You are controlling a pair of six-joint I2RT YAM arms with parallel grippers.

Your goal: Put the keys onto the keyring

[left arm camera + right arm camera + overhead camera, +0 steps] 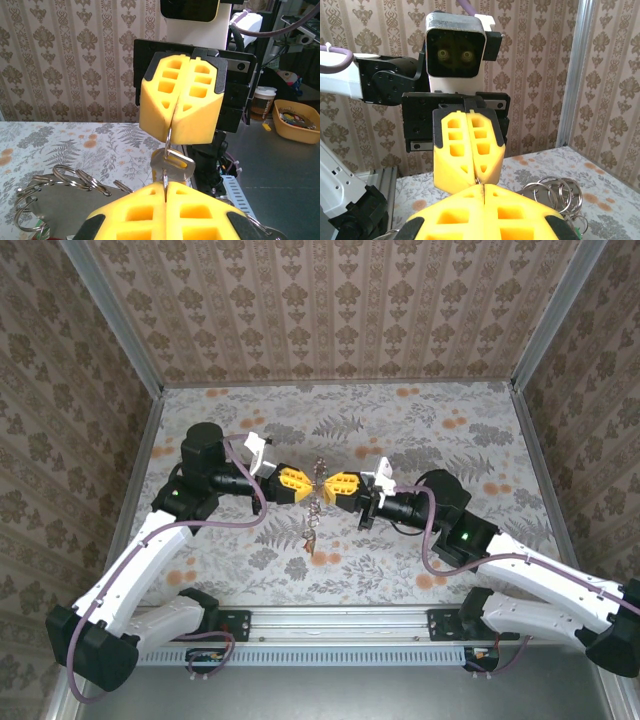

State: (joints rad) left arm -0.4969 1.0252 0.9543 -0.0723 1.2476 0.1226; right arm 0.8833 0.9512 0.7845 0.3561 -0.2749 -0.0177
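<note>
- The left gripper [305, 483] and the right gripper [333, 484] meet tip to tip above the middle of the table [420, 430], and both are closed.
- In the left wrist view the thin wire of the keyring [169, 145] comes out of the seam of the right gripper [173, 132] and goes into the seam of the left gripper [166, 192]. Each pair of yellow pads is therefore clamped on this loop.
- The free part of the wire runs straight from one gripper to the other, along the left-right line of the table. It is very short.
- A silver key [175, 165] sits on this short part, between the two grippers and touching the wire. I cannot tell whether it is fully threaded.
- Neither arm is nearer, because both hold the loop at the same place. I judge that the next move depends on this narrow gap, which leaves little room to slide or turn the key.
- A chain [312, 525] hangs from the meeting point down towards the cloth.
- A bunch of spare rings [555, 192] hangs just beside the grip.
- The surface is a grey floral cloth [230, 560], and it may catch small metal parts.
- The room is a box of patterned walls [330, 300], with an aluminium rail [330, 625] at the near edge.
</note>
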